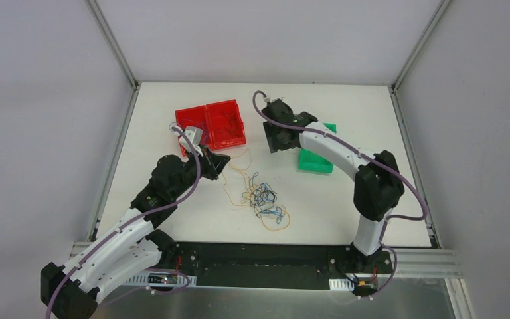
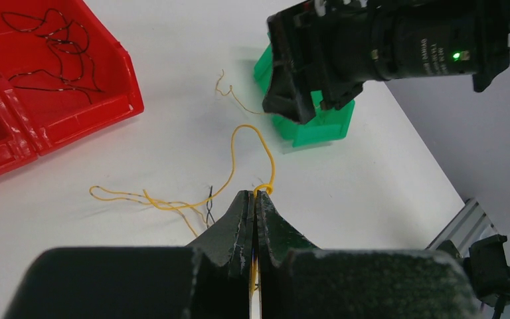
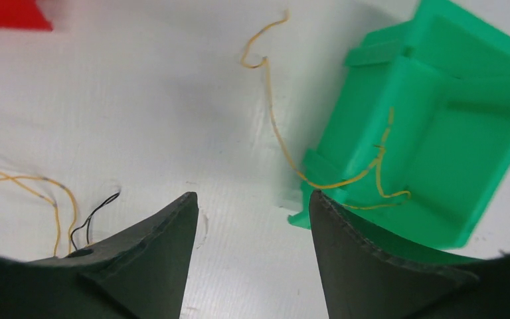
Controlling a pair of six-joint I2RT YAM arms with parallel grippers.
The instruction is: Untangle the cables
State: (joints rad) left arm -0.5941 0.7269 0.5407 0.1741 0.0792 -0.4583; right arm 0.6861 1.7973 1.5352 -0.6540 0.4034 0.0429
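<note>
The cables [image 1: 262, 199] lie as a loose tangle of yellow, orange, blue and black wires on the white table, in front of both arms. My left gripper [image 1: 224, 160] [image 2: 257, 194] is shut on a yellow wire [image 2: 239, 133] that loops up from its tips and trails left. Over the table beside the green bin [image 1: 315, 161] my right gripper [image 1: 275, 143] [image 3: 252, 196] stands open with nothing between its fingers. An orange wire [image 3: 345, 183] hangs over the green bin's [image 3: 438, 119] left wall, one end on the table.
Two red bins [image 1: 212, 126] stand at the back left. One red bin [image 2: 116, 100] holds thin black wires [image 2: 53, 53]. The right arm's wrist [image 2: 385, 53] hangs over the green bin [image 2: 312, 129]. A metal rail runs along the table's near edge.
</note>
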